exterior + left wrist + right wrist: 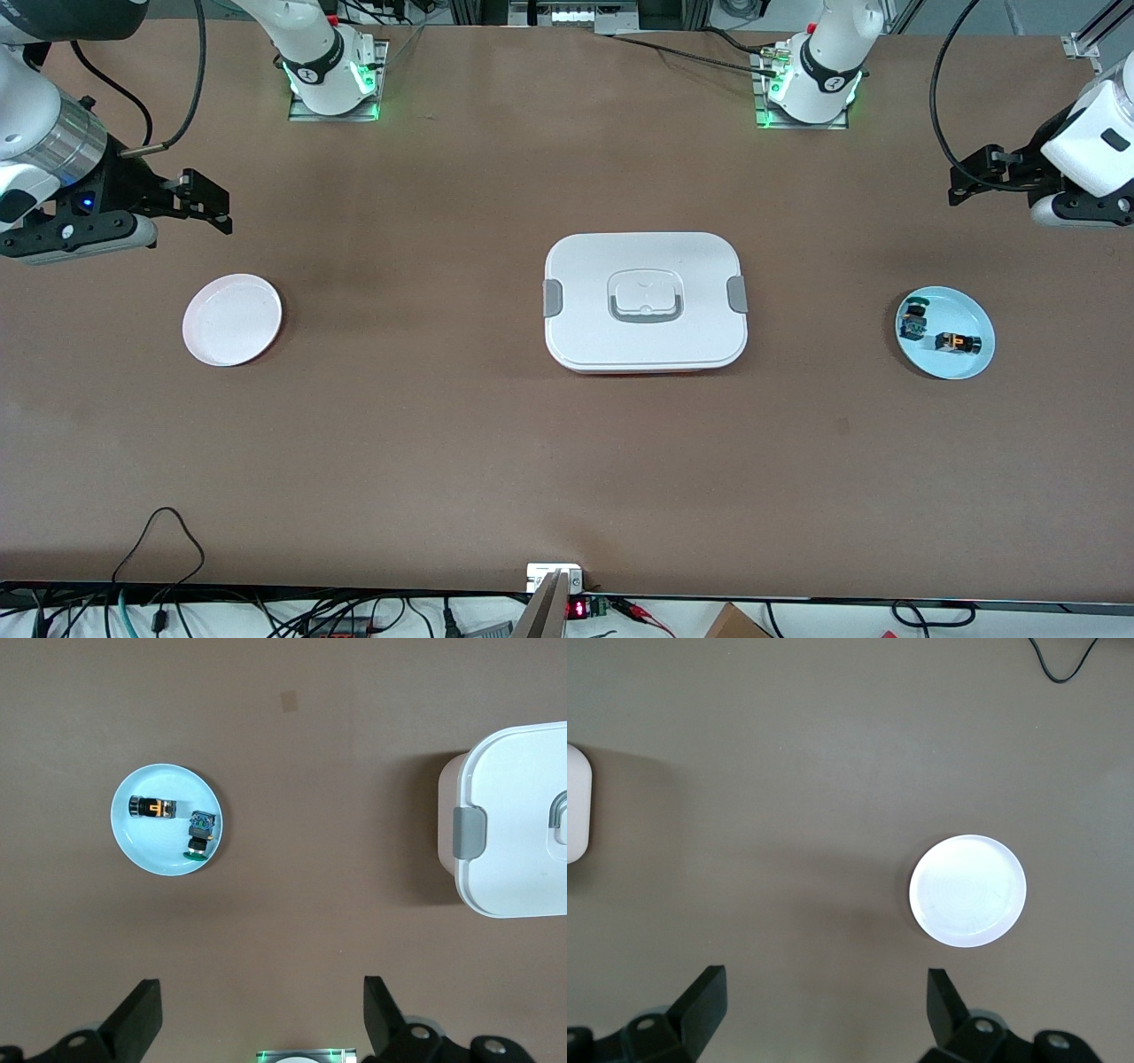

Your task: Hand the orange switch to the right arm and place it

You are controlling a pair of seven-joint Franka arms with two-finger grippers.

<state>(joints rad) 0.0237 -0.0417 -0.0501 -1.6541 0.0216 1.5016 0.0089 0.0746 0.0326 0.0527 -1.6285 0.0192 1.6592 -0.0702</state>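
No legible text, labels, brands or numbers on anything.

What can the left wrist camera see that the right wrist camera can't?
Only the left wrist view shows the blue plate holding the orange switch and a blue-green piece beside it. Only the right wrist view shows the empty white plate and a black cable. Both show the brown table, part of the white lidded box, and their own open gripper: left gripper, right gripper, each hanging above the table, holding nothing.
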